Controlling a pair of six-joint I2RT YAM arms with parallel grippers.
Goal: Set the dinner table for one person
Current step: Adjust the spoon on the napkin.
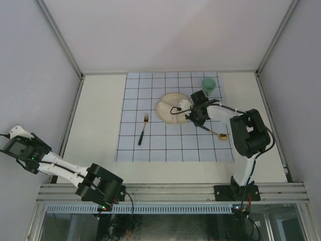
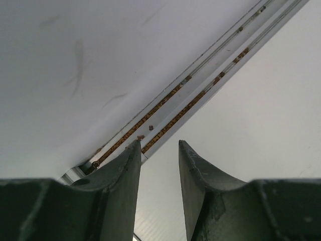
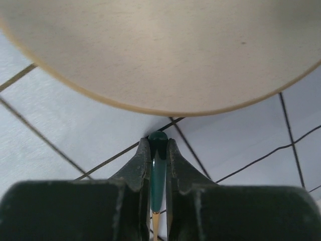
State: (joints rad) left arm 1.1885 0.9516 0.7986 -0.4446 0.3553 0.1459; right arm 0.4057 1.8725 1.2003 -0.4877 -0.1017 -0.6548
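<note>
The cream-white surface (image 1: 98, 125) is matte and plain, a broad rectangle set between pale walls. One thing lies directly on it: a pale-blue cloth (image 1: 165, 145) ruled with dark grid lines, spread flat. The cloth's far edge reaches the far edge of the surface. Bare cream margins show on the other three sides — a broad strip on the left, another on the right, and a narrower band along the near side.

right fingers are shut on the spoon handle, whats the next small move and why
Probably lift the teal-handled, gold-bowled spoon slightly off the pale-blue grid cloth: the right fingers clamp its handle tip, and it lies slanted beside the round cream plate, so it likely needs straightening.
</note>
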